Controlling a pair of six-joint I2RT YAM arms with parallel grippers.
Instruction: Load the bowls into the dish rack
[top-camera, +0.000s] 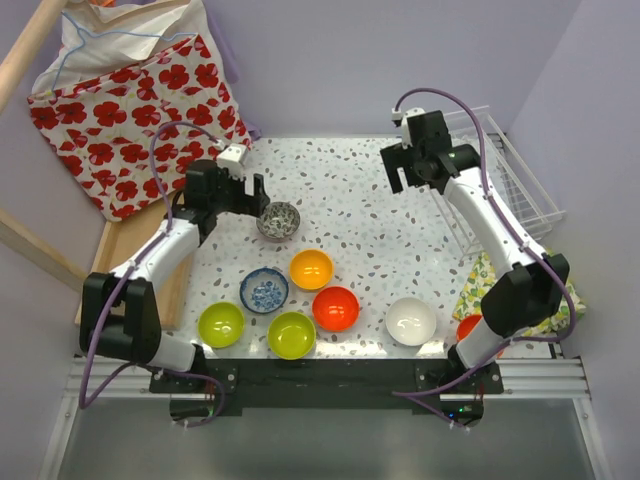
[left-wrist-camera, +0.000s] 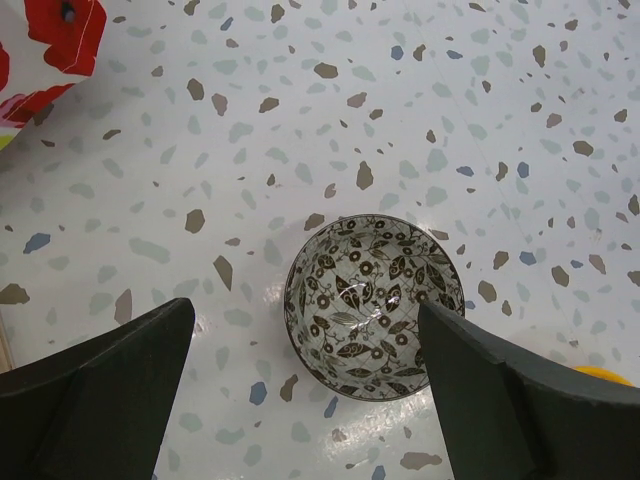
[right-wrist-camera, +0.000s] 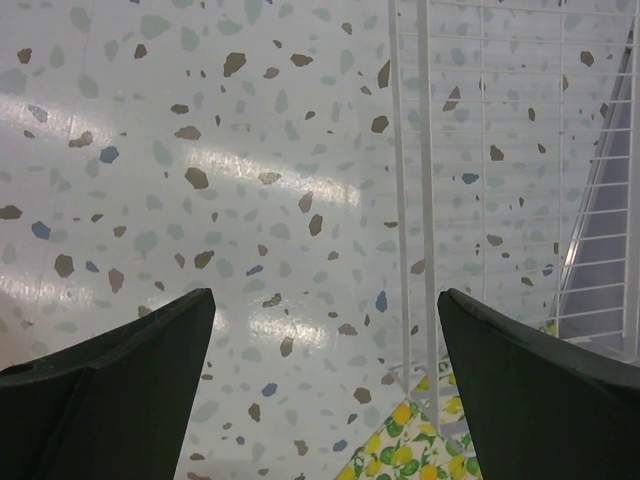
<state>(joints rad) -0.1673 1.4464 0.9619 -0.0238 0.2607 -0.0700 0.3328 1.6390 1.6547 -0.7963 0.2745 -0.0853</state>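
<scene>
The grey-patterned bowl stands upright on the speckled table, just right of my open left gripper. In the left wrist view this bowl lies between and just beyond the spread fingers of the left gripper. An orange-yellow bowl, a blue-patterned bowl, a red-orange bowl, two lime green bowls and a white bowl stand near the front. Another red-orange bowl is partly hidden by the right arm. My right gripper is open and empty, left of the white wire dish rack. In the right wrist view the gripper hangs over bare table, with the rack's wires to its right.
A red floral bag leans at the back left. A flat wooden tray lies along the left table edge. A lemon-print cloth lies under the rack's near end, also in the right wrist view.
</scene>
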